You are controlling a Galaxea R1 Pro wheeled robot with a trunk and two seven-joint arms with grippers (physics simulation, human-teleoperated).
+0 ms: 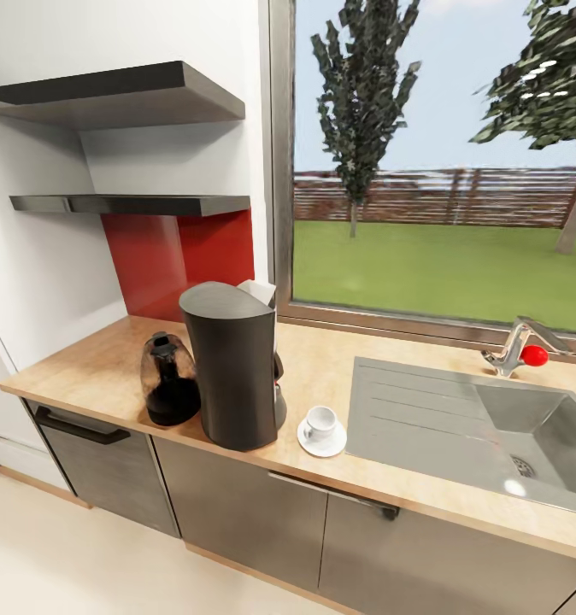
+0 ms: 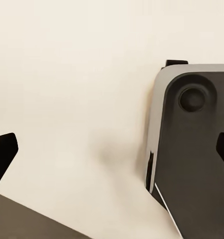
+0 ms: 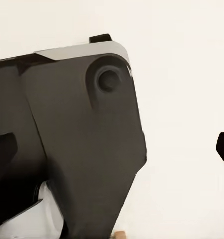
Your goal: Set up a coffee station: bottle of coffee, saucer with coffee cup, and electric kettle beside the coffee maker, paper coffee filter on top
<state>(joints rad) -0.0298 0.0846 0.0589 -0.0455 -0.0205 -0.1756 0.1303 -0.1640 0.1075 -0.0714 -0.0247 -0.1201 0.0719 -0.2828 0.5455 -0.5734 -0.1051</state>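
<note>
Head view, centre-left of frame: coffee maker (image 1: 234,367) upright on the surface (image 1: 322,363), paper coffee filter (image 1: 259,292) on its top, electric kettle (image 1: 169,379) touching its left, coffee cup (image 1: 320,421) on saucer (image 1: 322,439) just right. Kitchen shelf (image 1: 134,203) upper left; no bottle visible there. Wrist views: both claws' fingertips spread at frame edges, released, over robot base and floor.

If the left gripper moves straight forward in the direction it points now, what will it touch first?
Probably the pale floor: the open left gripper points at it, with the robot's dark base just to one side. Depth is unclear.
</note>
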